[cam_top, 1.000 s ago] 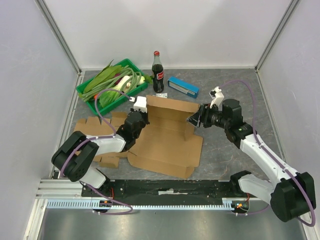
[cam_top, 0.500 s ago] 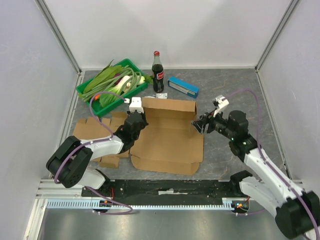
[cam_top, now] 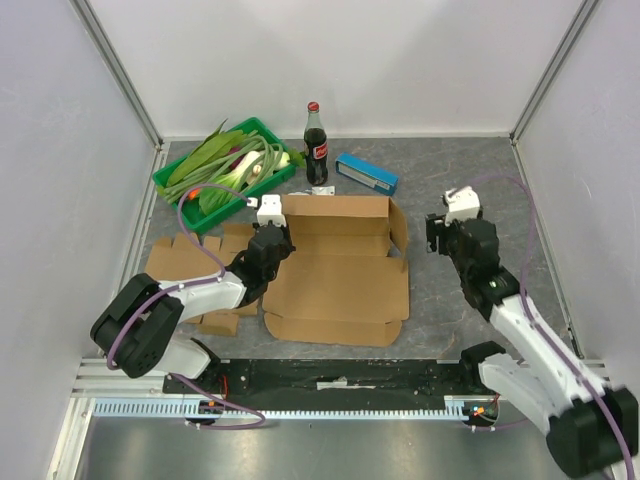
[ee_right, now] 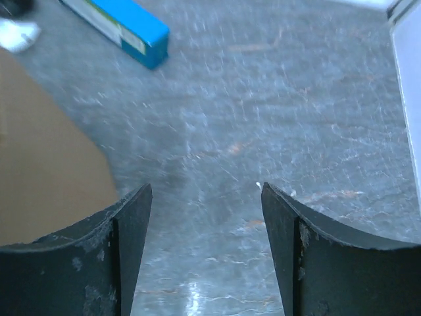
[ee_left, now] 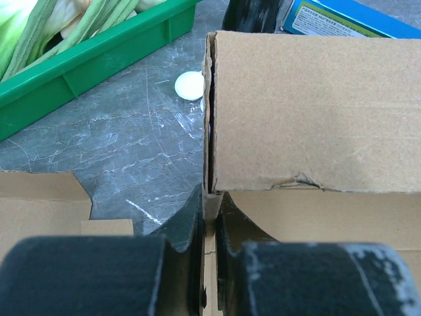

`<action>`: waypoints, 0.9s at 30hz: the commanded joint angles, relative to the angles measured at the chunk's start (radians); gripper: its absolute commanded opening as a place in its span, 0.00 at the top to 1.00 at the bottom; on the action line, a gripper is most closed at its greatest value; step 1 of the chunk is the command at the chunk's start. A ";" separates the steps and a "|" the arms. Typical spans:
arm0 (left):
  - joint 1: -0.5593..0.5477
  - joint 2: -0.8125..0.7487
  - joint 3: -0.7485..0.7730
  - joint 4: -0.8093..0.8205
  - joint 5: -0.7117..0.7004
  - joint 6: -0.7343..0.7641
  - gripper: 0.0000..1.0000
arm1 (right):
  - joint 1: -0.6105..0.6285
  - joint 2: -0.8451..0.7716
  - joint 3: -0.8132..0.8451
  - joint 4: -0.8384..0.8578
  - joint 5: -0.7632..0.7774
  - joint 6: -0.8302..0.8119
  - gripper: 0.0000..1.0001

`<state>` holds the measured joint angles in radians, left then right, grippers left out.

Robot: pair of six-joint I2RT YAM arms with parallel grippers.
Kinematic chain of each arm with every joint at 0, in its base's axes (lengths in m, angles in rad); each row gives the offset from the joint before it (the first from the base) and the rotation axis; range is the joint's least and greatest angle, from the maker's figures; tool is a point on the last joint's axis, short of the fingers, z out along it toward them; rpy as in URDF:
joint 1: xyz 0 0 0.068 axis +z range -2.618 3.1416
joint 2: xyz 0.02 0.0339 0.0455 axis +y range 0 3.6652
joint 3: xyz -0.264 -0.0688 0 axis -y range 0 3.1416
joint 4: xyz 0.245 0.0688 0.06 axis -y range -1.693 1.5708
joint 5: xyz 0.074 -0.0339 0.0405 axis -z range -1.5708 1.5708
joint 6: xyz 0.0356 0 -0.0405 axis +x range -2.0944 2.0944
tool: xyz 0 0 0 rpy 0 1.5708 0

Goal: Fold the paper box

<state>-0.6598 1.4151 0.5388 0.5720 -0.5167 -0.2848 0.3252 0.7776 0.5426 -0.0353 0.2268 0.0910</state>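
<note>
Left wrist, left tool (ee_left: 210,220) hides box (ee_left: 316,112) edge

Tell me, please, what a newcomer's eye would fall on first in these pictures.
The brown cardboard box lies half-unfolded in the middle, the left end effector pinching its left edge. The right end effector hangs open to its right. Behind stand a green vegetable tray and a cola bottle.

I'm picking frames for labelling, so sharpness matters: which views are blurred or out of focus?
Right wrist view: soft throughout, the blue box and table smeared as by motion. Left wrist view: cardboard box crisp, the left tool, up close, defocused. Top view: sharp, evenly lit.
</note>
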 commanded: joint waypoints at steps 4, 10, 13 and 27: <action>-0.004 0.001 -0.014 -0.044 -0.011 -0.007 0.98 | -0.047 0.340 0.157 0.012 -0.272 -0.410 0.29; -0.004 0.007 -0.007 -0.047 -0.026 0.010 0.98 | -0.063 0.336 0.128 0.017 -0.602 -0.533 0.32; -0.004 0.010 0.001 -0.054 -0.022 0.016 0.98 | -0.064 0.330 0.096 0.031 -0.694 -0.516 0.33; -0.011 -0.016 -0.019 -0.031 0.007 0.035 0.98 | 0.057 0.423 -0.133 0.796 -0.574 -0.376 0.26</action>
<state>-0.6609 1.4147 0.5381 0.5724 -0.5198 -0.2794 0.3382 1.1618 0.4408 0.4713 -0.4110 -0.3161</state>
